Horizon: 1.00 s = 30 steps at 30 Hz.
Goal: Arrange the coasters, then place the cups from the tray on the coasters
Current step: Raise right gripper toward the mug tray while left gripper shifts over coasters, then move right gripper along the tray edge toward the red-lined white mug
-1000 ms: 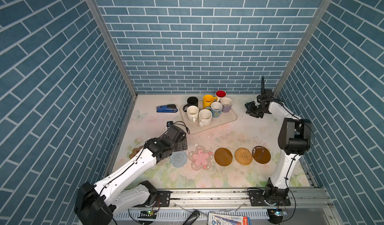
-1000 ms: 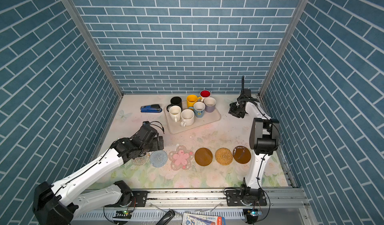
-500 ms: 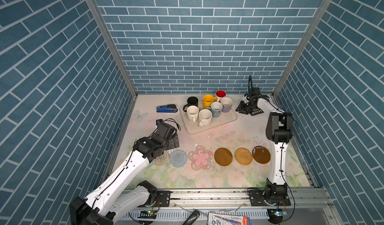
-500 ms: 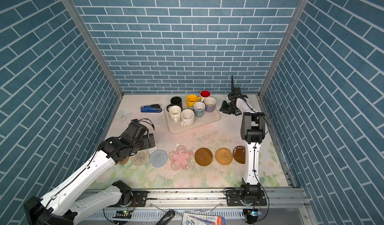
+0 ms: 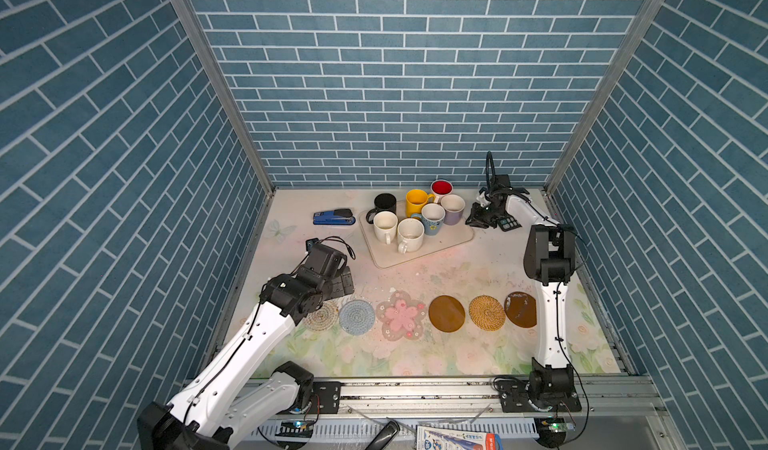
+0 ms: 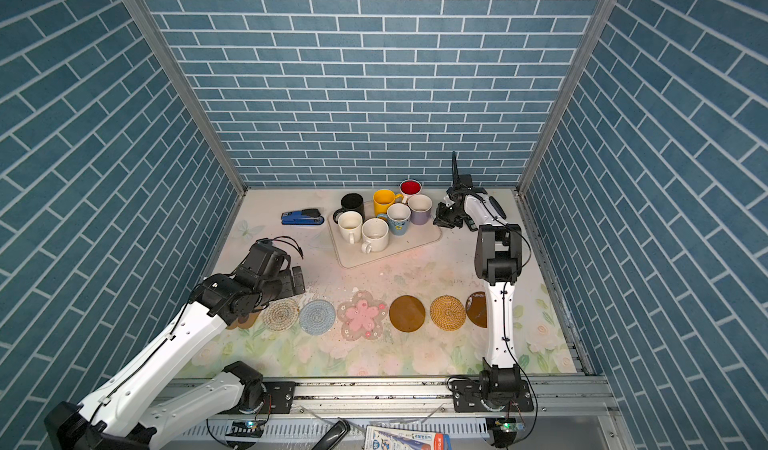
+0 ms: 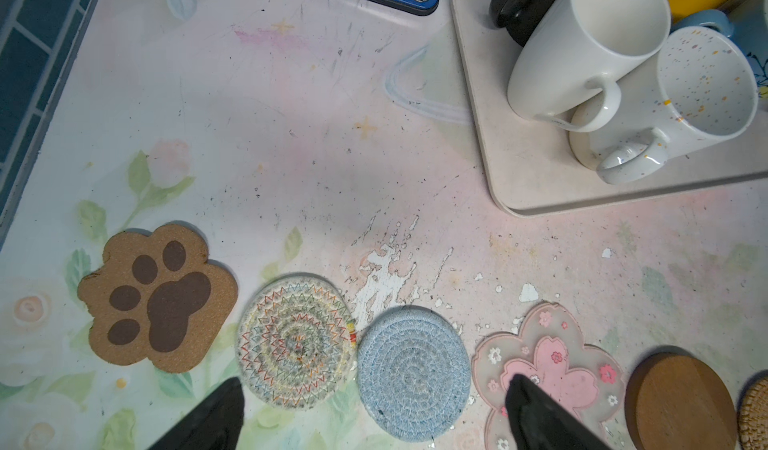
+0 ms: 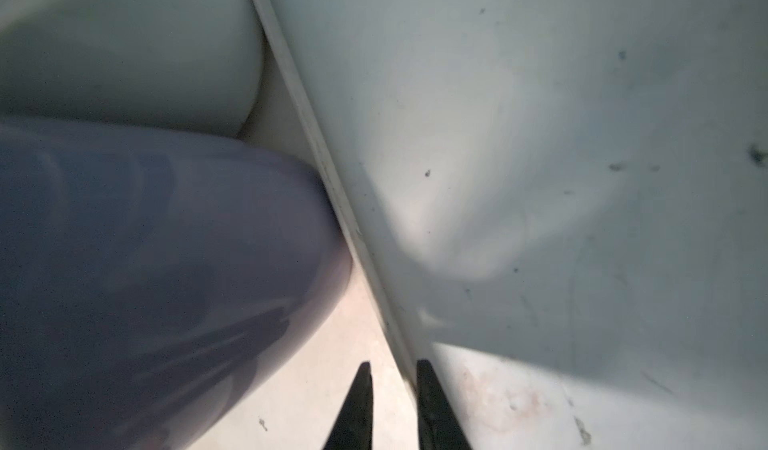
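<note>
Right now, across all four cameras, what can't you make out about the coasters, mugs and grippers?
Brown paw-shaped cork coaster: in both top views, mostly hidden behind the left arm.
Glossy dark brown disc coaster: edge covered by the right arm in both top views.
Lavender ceramic mug: right wrist view, blurred, cut off.
Right gripper: straddles the cream tray rim; whether it pinches, unclear.
</note>
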Available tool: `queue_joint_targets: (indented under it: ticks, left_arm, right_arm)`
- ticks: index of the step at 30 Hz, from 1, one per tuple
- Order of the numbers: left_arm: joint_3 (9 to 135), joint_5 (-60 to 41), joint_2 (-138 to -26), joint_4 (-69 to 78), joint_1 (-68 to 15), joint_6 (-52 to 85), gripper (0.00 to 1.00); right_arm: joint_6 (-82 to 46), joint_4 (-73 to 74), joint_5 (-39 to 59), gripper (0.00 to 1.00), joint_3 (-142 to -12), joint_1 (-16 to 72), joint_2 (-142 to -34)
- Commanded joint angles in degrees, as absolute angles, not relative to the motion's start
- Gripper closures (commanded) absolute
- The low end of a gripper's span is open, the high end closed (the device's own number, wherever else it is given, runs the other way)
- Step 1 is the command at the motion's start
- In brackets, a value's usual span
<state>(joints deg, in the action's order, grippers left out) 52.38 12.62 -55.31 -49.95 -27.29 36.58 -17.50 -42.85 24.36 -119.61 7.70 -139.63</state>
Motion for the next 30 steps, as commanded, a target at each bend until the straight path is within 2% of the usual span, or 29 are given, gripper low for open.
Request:
queue_joint_targets:
  ticks: [1, 8, 12, 30]
  left_arm:
    - [52.1, 12.5, -54.3, -52.3, -26.8, 35.9, 0.01]
    - [52.2, 12.2, -52.4, -53.8, -26.7, 36.2, 0.01]
    - [51.7, 11.9, -51.0, -54.3, -26.7, 36.6, 0.01]
    - [47.8, 9.0, -48.0, -51.3, -26.6, 38.7, 0.01]
  right_arm:
    - [-15.8, -44.9, 24.2, 0.82, -119.0, 7.9, -140.4]
    - [-15.9, -42.3, 22.0, 0.84, -112.8, 8.6, -137.8]
    - [-16.3, -40.8, 21.6, 1.00, -109.2, 8.8, -135.7]
    - [-22.0, -29.3, 17.0, 1.00, -82.8, 9.6, -119.6]
